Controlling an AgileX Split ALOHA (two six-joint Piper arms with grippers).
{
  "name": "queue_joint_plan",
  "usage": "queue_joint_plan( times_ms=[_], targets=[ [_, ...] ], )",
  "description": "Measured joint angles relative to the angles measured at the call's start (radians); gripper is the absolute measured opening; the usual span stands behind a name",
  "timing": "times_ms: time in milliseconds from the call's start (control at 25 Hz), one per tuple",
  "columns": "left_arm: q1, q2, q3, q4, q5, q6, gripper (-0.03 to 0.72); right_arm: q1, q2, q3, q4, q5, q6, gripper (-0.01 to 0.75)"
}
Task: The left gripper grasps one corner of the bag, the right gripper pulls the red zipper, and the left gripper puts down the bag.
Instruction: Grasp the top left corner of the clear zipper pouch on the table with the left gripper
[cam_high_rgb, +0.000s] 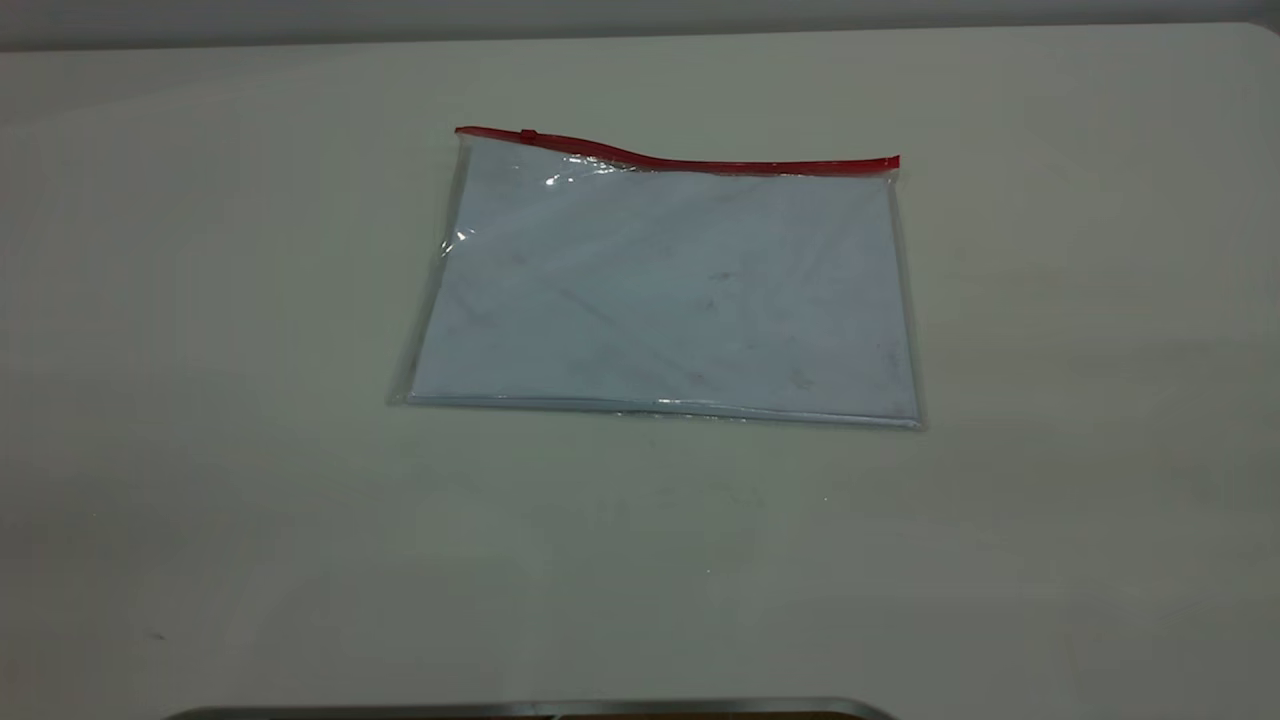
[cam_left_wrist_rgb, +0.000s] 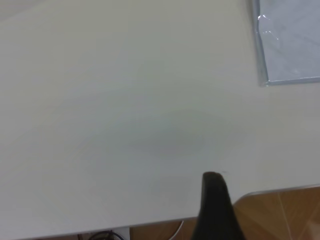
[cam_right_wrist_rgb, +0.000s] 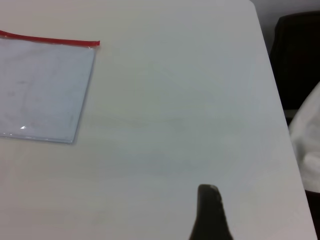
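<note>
A flat, clear plastic document bag (cam_high_rgb: 665, 290) holding white paper sheets lies in the middle of my pale table (cam_high_rgb: 200, 500), its thin red zipper strip (cam_high_rgb: 690, 160) along the far long edge and the small red slider tab (cam_high_rgb: 528, 134) near that edge's left end; the plastic bulges up a little there. I judge it light, floppy and slick, so my left gripper (cam_left_wrist_rgb: 216, 210) should pinch a corner firmly; my right gripper (cam_right_wrist_rgb: 210, 212) waits well apart, and I cannot tell whether either gripper is spread or closed.
</note>
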Motion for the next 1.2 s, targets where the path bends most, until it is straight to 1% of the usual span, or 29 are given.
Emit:
queue_joint_plan(
  times_ms=[320, 440, 560, 680, 840, 1000, 1200],
  targets=[
    [0.0, 0.0, 0.0, 0.0, -0.002, -0.008, 0.588, 0.0, 0.0, 0.0, 0.0, 0.0, 0.0, 0.578],
    [0.0, 0.032, -0.02, 0.0, -0.028, -0.041, 0.588, 0.0, 0.0, 0.0, 0.0, 0.0, 0.0, 0.578],
    [0.0, 0.152, -0.068, 0.0, -0.086, -0.067, 0.588, 0.0, 0.0, 0.0, 0.0, 0.0, 0.0, 0.578],
    [0.0, 0.343, -0.132, -0.002, -0.147, -0.072, 0.588, 0.0, 0.0, 0.0, 0.001, -0.006, 0.003, 0.578],
    [0.0, 0.611, -0.207, -0.051, -0.253, -0.072, 0.588, 0.0, 0.02, -0.036, 0.004, -0.008, 0.023, 0.578],
    [0.0, 0.85, -0.271, -0.129, -0.379, -0.066, 0.588, 0.0, 0.138, -0.097, 0.006, -0.017, 0.025, 0.578],
    [0.0, 1.131, -0.318, -0.234, -0.568, 0.019, 0.588, 0.0, 0.347, -0.134, 0.007, -0.086, 0.025, 0.578]
  ],
)
